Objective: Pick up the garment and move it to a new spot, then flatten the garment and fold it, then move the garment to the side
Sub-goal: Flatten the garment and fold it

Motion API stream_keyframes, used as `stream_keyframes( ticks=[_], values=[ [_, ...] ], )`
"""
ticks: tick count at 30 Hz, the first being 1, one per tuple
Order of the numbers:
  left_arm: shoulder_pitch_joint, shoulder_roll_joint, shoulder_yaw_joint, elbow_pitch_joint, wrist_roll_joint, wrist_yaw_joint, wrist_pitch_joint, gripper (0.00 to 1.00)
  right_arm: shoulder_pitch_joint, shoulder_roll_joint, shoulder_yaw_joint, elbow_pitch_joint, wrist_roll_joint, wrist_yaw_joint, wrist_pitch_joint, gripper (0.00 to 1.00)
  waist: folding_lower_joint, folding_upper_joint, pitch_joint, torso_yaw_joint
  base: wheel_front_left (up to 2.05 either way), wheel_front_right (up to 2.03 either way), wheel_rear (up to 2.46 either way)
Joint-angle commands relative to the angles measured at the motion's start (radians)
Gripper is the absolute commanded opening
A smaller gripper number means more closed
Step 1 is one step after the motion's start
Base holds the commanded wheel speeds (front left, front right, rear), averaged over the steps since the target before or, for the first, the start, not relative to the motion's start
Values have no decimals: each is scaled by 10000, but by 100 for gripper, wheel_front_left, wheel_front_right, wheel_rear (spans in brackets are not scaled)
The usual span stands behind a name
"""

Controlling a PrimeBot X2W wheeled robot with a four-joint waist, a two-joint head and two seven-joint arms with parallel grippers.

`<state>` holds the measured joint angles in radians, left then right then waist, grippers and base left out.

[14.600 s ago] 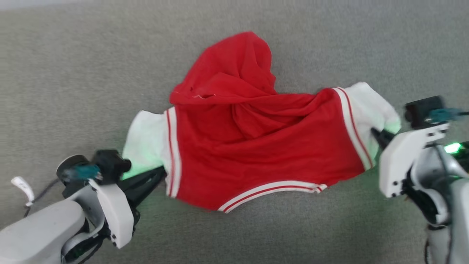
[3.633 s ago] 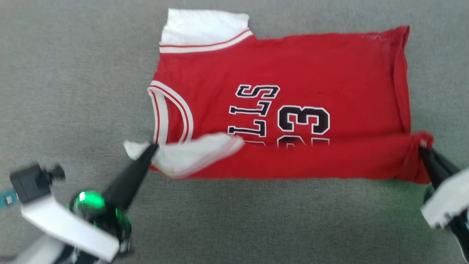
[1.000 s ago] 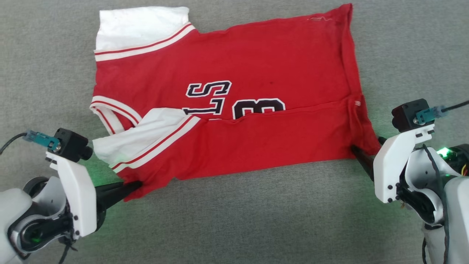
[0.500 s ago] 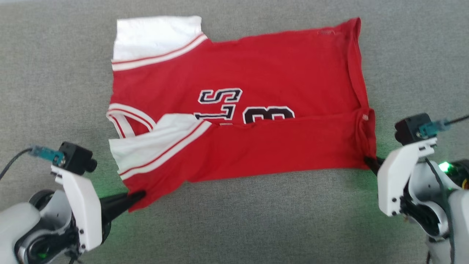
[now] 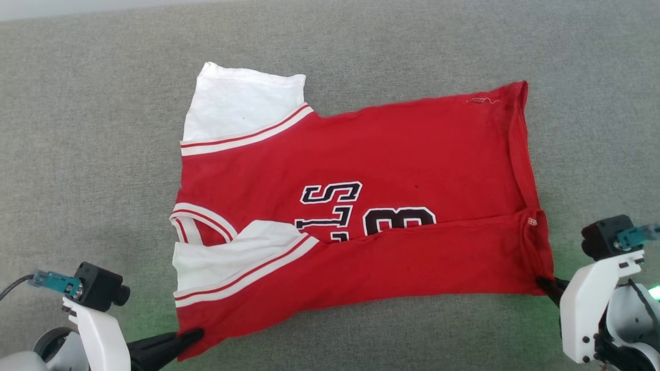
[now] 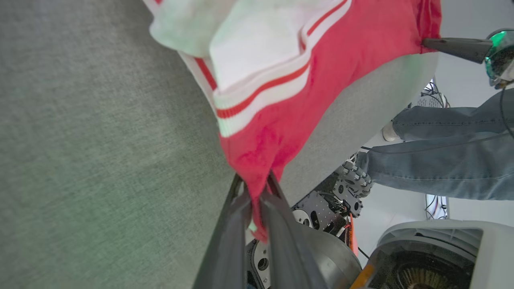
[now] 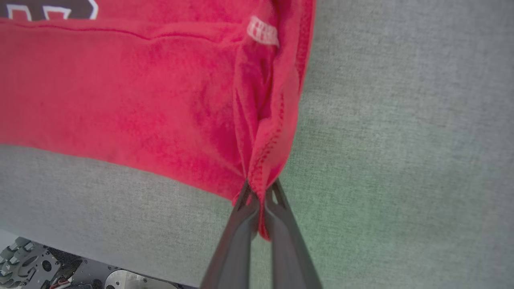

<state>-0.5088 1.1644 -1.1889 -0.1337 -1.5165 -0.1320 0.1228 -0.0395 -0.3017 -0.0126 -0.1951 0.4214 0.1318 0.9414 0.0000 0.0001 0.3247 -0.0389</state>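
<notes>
Garment (image 5: 386,154), right jaws newly clamped on its hem corner

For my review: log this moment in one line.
garment: near edge folded over | left gripper: shut on garment | right gripper: shut on garment

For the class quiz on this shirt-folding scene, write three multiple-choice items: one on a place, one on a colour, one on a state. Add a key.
1. Where does the left end effector grip the garment?
A its near corner at the collar end
B its far sleeve
C its middle

2. What colour are the sleeve ends?
A black
B white
C grey

3. The garment's near edge is:
A rolled into a ball
B tucked under the far sleeve
C folded over part of the lettering

Key:
1 A: it pinches red cloth at that corner.
2 B: both sleeves end in white beyond the stripes.
3 C: a red strip covers part of the letters and number.
</notes>
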Motion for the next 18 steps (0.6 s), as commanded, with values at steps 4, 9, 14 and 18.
stream_keyframes(
  ticks=[4, 9, 14, 18],
  values=[
    [208, -129, 3, 152, -23, 27, -485, 11, 266, 141, -322, -203, -38, -22, -168, 64, 0, -1, -62, 91, 0, 0, 0],
    [74, -198, 148, 377, 108, 27, -1035, 98, 159, 355, -586, -338, -220, -22, -849, 100, 0, -1, -192, 110, 0, 0, 0],
    [-22, 54, 517, 798, 119, 27, -2060, 100, -27, 982, -831, -676, -732, -16, -2781, 100, 0, -1, -272, -99, 0, 0, 0],
    [-310, 280, 1178, 1808, 89, 27, -3211, 100, -394, 1640, -380, -555, -1472, -16, -5187, 100, 0, -1, -143, -699, 0, 0, 0]
  ],
)
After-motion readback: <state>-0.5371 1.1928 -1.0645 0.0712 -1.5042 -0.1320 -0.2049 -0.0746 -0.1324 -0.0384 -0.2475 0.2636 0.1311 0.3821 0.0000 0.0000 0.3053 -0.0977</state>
